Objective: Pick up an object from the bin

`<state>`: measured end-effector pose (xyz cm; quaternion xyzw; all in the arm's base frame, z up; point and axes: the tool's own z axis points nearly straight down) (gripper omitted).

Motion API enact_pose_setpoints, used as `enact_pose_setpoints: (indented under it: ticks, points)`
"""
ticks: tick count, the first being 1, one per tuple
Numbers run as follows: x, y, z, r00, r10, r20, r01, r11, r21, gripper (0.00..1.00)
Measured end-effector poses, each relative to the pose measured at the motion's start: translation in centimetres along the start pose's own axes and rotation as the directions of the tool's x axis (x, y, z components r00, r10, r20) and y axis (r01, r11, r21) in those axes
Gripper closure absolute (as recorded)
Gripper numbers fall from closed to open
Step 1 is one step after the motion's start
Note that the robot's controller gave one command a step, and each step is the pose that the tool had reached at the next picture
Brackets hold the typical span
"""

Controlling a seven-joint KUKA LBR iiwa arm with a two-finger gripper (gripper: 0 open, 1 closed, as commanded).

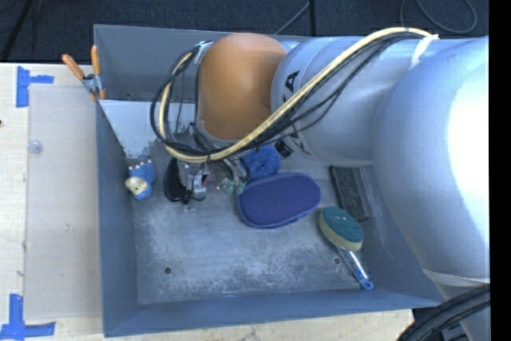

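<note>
Grey metal bin [239, 271] all around me; my landmark is the blue oval pad [278, 200] lying flat near its middle. My fingers [192, 188] hang low just left of that pad, under my orange wrist cover [235, 84]; whether they are parted or clenched I cannot tell, since cables and cover hide too much. Left of them, farther from the pad, lies a small black rounded thing [172, 181]; beyond it again sits a little blue-and-cream toy [140, 182]; right of the pad rests a teal-headed brush [345, 231]. I judge the black thing the nearest of 3 candidates; to take it well I would centre over it, stay clear of the pad's edge and the toy, and close only once it sits squarely between both tips.
</note>
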<state>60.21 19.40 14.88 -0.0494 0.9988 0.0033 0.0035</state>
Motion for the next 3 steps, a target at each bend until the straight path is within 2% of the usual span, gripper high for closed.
enact_pose_setpoints:
  ticks: [1, 2, 3]
  points:
    - [-0.1, 0.0, -3.5, 1.000, -0.016, 0.014, 0.016, 1.000, -0.002, 1.00]
    - [1.0, -0.2, -4.2, 0.998, -0.060, 0.001, 0.060, 0.998, 0.000, 1.00]
    - [0.8, -0.2, -8.9, 0.997, -0.078, 0.002, 0.078, 0.997, 0.000, 1.00]
